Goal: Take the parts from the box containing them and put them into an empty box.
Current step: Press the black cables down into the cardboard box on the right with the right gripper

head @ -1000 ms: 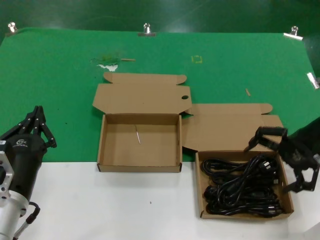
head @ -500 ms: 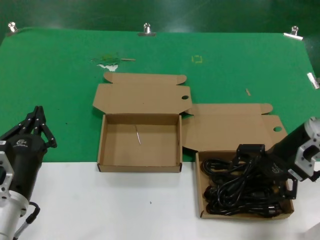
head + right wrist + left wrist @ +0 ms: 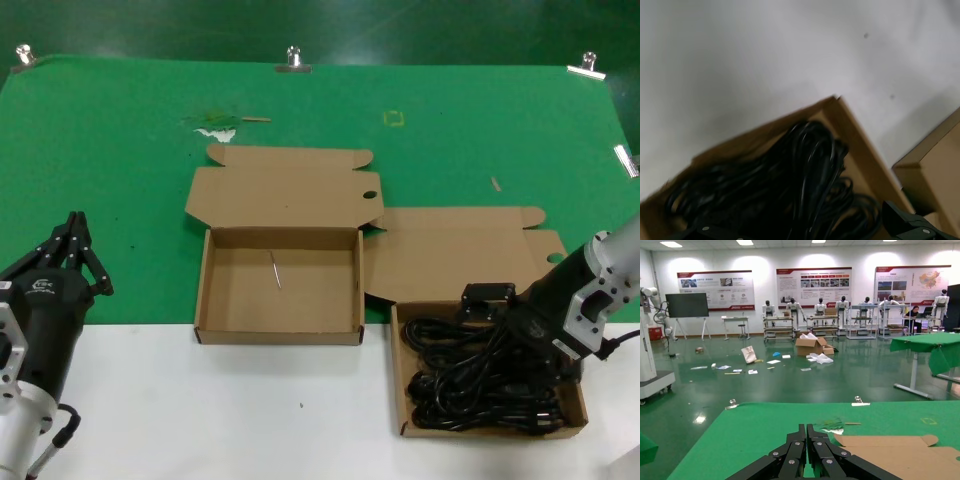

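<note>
The right gripper (image 3: 500,322) is reaching down into the full box (image 3: 575,418) near the desk's right front corner, its jaws spread around the tangled cords (image 3: 480,380) but not visibly clamping them. Since the bundles are intertwining, lifting risks dragging several out together. The empty box (image 3: 205,290) is sitting mid-desk; the left gripper (image 3: 75,250), closed, is idling at the left edge.

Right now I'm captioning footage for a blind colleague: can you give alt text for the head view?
The right gripper reaches into a cardboard box of coiled black power cords. To its left sits an open, nearly empty box; the left gripper waits at the table's left edge.
</note>
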`<action>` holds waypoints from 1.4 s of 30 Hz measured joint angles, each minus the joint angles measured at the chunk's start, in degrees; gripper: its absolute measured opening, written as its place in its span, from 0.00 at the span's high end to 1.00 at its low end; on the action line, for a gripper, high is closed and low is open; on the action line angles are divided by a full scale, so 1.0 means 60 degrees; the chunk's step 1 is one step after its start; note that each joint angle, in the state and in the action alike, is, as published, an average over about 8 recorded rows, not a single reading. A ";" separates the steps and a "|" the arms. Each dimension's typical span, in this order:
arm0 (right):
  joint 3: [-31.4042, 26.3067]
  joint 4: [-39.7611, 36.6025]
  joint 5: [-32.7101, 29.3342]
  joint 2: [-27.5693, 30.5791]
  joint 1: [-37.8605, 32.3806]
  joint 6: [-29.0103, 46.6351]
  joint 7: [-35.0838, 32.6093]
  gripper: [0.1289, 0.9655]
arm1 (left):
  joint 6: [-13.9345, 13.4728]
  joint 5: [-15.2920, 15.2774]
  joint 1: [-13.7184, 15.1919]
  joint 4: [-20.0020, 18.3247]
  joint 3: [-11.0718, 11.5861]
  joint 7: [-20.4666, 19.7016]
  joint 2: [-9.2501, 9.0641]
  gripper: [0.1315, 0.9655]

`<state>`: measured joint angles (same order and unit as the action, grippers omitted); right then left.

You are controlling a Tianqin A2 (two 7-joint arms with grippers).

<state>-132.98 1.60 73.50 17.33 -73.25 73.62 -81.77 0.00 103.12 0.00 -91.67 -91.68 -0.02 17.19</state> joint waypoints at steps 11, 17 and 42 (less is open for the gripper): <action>-0.0295 -0.0137 -0.0681 -0.0402 -0.0265 -0.0881 0.0295 0.00 | 0.0000 0.0000 0.0000 0.0000 0.0000 0.0000 0.0000 0.98; -0.0270 -0.0157 -0.0812 -0.0667 -0.0235 -0.1149 0.0424 0.00 | 0.0000 0.0000 0.0000 0.0000 0.0000 0.0000 0.0000 0.98; -0.0108 -0.0164 -0.1079 -0.0939 -0.0075 -0.1064 0.0601 0.05 | 0.0000 0.0000 0.0000 0.0000 0.0000 0.0000 0.0000 0.98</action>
<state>-133.63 0.61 67.02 11.70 -73.70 67.24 -78.16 0.00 103.12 0.00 -91.67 -91.68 -0.02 17.19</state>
